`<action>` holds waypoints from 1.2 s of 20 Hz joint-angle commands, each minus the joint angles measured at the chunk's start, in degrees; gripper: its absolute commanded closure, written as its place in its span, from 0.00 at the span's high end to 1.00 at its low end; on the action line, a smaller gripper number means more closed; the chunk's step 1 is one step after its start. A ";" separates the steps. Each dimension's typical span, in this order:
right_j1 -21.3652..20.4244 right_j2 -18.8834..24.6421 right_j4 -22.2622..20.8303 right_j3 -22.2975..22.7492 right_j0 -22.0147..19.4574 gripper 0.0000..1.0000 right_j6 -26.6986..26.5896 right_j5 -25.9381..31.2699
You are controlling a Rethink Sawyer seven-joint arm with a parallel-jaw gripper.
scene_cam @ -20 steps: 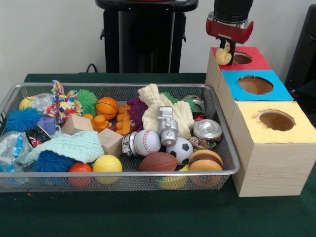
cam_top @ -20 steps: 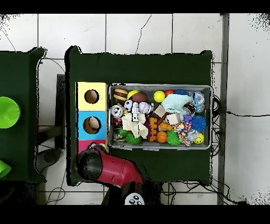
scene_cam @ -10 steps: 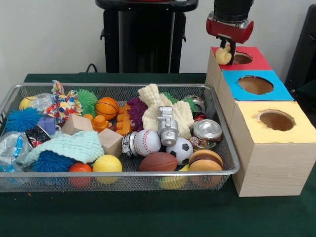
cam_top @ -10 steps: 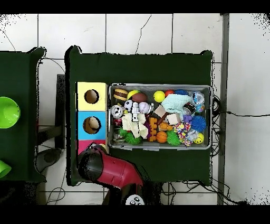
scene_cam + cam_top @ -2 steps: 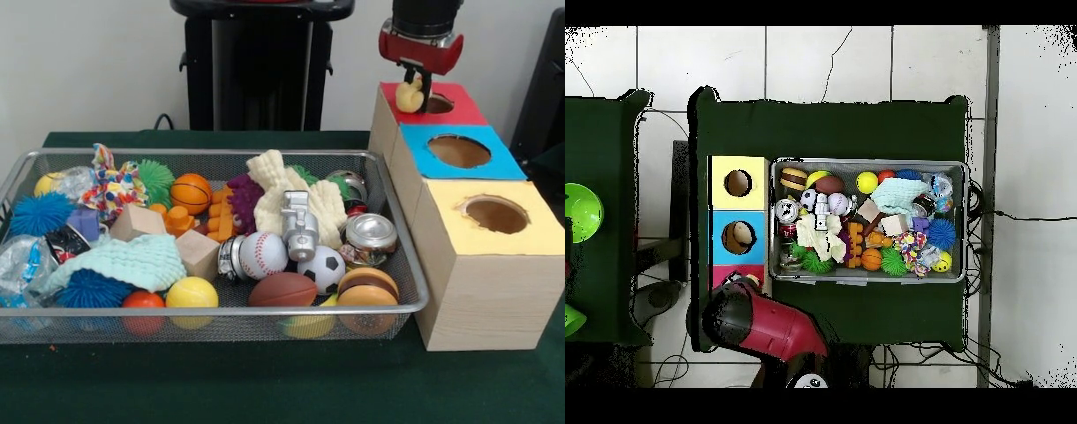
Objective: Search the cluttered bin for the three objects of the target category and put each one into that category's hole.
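Observation:
My gripper (image 5: 415, 88) hangs over the red box top (image 5: 455, 110), shut on a small yellow rubber duck (image 5: 408, 96) right at the left rim of the red hole (image 5: 434, 104). From above, the red arm (image 5: 755, 322) covers part of the red box and hides part of the duck. The wire bin (image 5: 203, 309) holds mixed clutter: a basketball (image 5: 191, 193), a baseball (image 5: 263, 254), a soccer ball (image 5: 321, 268), a football (image 5: 282, 290), a toy burger (image 5: 367, 290) and a can (image 5: 370, 237).
The blue box hole (image 5: 458, 151) and the yellow box hole (image 5: 493, 215) stand in a row nearer than the red one, right of the bin. In the overhead view an object lies inside the blue hole (image 5: 739, 237). A green bowl (image 5: 580, 212) sits on the side table.
The gripper has carried the duck slightly to the right, from the red box's left edge to over the red hole's rim. In the overhead view the arm swung further over the red box.

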 commanded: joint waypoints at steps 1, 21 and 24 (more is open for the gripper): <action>2.46 9.50 5.02 4.47 2.34 0.00 14.09 -0.10; 13.99 11.07 2.39 2.58 0.60 1.00 11.28 -11.27; 12.70 10.18 2.91 2.63 0.99 1.00 11.47 -9.65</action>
